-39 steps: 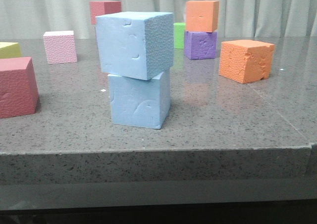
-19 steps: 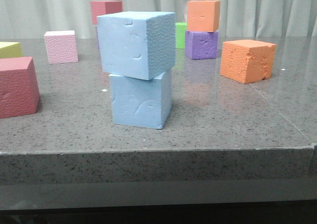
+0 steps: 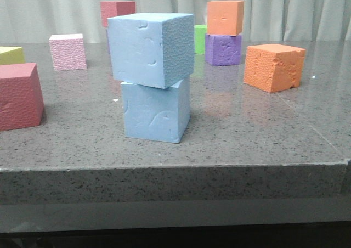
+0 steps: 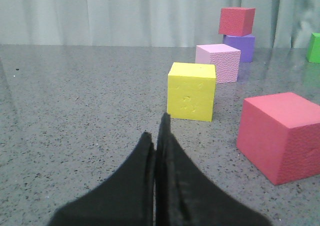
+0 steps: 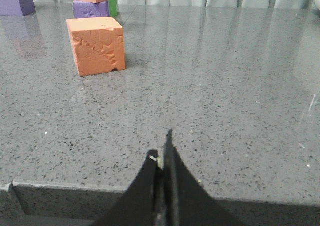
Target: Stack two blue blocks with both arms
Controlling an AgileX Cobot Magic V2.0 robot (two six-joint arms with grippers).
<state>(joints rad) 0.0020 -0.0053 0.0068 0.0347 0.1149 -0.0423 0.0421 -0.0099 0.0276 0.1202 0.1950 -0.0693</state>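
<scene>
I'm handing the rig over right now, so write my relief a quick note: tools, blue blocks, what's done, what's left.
Left tool: shut, empty, low over the table near the yellow cube.
Right tool: shut, empty, at the table's front edge.
Upper blue block sits on the lower blue block, twisted and overhanging slightly.
Done: stack built, both tools clear.
Left: probably nothing, maybe check the stack is steady.
</scene>
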